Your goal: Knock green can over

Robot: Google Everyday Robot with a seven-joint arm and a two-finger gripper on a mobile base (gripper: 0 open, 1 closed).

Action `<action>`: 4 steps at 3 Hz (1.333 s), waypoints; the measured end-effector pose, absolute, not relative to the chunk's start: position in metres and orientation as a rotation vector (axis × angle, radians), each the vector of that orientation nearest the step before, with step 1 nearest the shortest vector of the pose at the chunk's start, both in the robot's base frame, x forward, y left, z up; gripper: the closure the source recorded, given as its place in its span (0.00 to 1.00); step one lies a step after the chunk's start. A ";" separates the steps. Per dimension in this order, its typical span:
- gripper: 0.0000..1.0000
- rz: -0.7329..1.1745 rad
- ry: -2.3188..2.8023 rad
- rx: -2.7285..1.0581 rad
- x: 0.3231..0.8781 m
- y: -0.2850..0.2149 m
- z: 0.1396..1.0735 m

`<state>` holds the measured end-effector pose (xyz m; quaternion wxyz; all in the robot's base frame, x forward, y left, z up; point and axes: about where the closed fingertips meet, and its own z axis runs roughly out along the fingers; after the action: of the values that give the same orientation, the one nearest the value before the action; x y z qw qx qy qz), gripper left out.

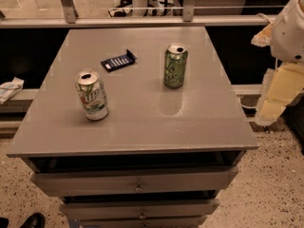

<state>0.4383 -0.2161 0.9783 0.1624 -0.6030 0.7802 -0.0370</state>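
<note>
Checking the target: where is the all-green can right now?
In the camera view, the green can stands right of centre on the table, right of the dark blue packet, the white-and-green can front-left; the claw hangs beyond the table's right edge.

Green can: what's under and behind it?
The green can stands on the grey table, tabletop behind it; its underside is hidden. The gripper hangs off the table's right side.
</note>
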 end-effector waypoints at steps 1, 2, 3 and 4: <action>0.00 -0.104 2.221 -1.717 0.440 -0.215 0.978; 0.00 -0.075 2.185 -1.709 0.453 -0.202 0.965; 0.00 0.025 2.148 -1.643 0.482 -0.187 0.939; 0.00 0.110 2.083 -1.525 0.529 -0.172 0.920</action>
<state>0.5295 -0.1719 0.9195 0.2755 -0.5673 0.7750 0.0410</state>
